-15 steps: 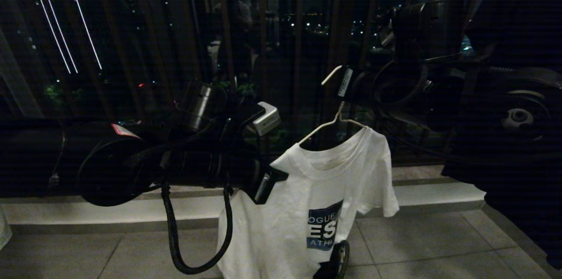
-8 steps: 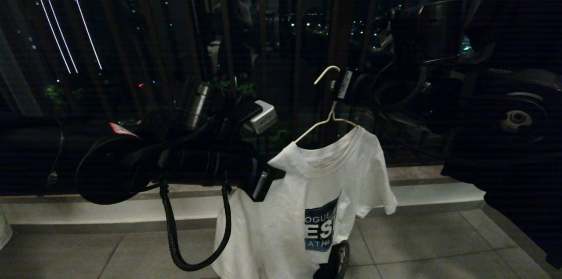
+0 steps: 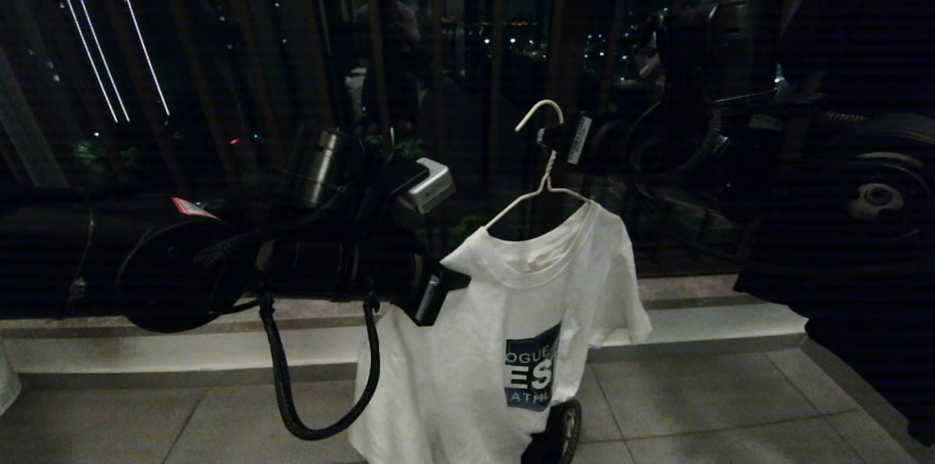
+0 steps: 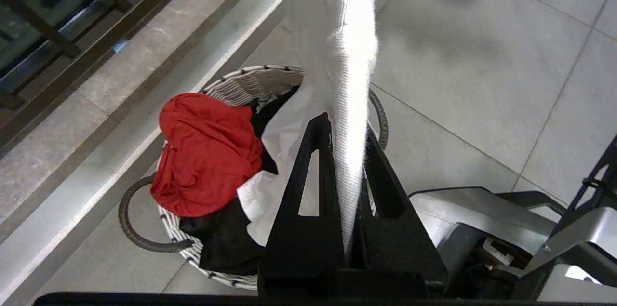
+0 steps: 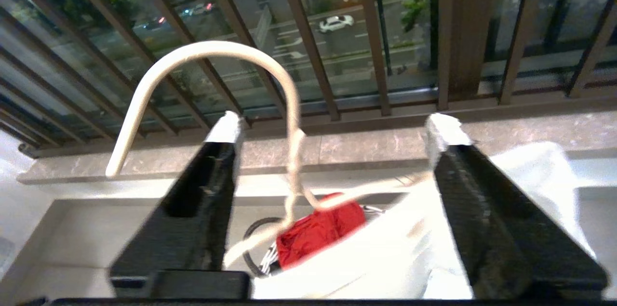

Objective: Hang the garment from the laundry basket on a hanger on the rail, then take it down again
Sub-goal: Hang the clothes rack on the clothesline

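Observation:
The garment, a white T-shirt with a blue chest graphic, hangs on the thin white wire hanger in front of the balcony bars. My left gripper is shut on the shirt's shoulder; the white cloth runs between its black fingers. My right gripper stands wide open around the hanger's twisted neck, under the hook, gripping nothing. Below, the laundry basket sits on the floor. The rail is out of view.
A red cloth and a black garment lie in the basket. Dark balcony railing bars and a pale stone ledge stand behind. My base's wheel and grey frame are beside the basket on the tiled floor.
My right gripper has opened and let go of the hanger's neck. The hanger and shirt have shifted a little left, and the hook has turned.

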`<state>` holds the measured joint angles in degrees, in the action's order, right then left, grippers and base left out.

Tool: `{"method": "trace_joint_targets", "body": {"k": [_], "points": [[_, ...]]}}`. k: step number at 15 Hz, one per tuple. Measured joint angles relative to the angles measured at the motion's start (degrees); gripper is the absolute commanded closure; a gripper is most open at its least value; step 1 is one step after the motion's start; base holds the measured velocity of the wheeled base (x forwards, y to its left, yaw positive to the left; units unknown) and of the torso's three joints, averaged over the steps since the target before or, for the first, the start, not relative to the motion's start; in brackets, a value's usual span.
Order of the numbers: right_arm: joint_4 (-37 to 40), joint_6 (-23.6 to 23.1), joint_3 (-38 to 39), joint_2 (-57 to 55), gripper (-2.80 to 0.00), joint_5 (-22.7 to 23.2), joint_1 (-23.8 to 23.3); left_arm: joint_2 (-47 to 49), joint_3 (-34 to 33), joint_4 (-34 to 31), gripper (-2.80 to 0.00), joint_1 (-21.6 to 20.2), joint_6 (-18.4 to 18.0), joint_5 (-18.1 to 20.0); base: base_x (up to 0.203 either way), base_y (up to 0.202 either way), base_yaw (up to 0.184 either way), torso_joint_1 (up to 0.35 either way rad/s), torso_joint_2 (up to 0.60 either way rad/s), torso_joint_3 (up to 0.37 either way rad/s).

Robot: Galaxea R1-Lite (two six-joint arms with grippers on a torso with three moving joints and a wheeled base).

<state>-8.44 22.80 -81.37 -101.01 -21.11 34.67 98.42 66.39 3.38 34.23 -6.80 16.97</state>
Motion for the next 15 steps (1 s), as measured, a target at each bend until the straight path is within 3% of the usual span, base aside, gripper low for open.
{"method": "trace_joint_targets", "body": {"k": [4, 5, 7, 9, 13, 15], "points": [[7.9, -3.4, 0.7, 6.0, -2.80, 0.1, -0.4, -0.6, 0.1, 0.0, 0.00, -0.4, 0.1, 0.1, 0.000, 0.000, 0.000, 0.000, 0.00, 0.000], [10.2, -4.5, 0.8, 7.7, 0.00, 0.1, -0.4, -0.8, 0.1, 0.0, 0.00, -0.4, 0.1, 0.1, 0.000, 0.000, 0.000, 0.000, 0.00, 0.000], [13.7, -8.3, 1.5, 10.6, 0.00, 0.7, -0.8, -1.6, 0.0, -0.1, 0.00, -0.4, 0.7, 0.6, 0.000, 0.000, 0.000, 0.000, 0.00, 0.000], [15.5, -11.0, 2.0, 12.5, 0.00, 4.0, -4.1, -3.0, -0.4, -0.1, 0.00, -0.5, 3.4, 3.1, 0.000, 0.000, 0.000, 0.000, 0.00, 0.000], [19.8, -15.8, 1.8, 14.1, 0.00, 20.4, -15.0, -5.8, -2.5, -0.2, 0.00, -3.0, 4.1, 5.5, 0.000, 0.000, 0.000, 0.000, 0.00, 0.000], [20.6, -19.1, 1.8, 13.6, 0.00, 26.6, -17.6, -7.6, -3.7, -0.4, 0.00, -4.1, 4.1, 8.7, 0.000, 0.000, 0.000, 0.000, 0.00, 0.000]]}}
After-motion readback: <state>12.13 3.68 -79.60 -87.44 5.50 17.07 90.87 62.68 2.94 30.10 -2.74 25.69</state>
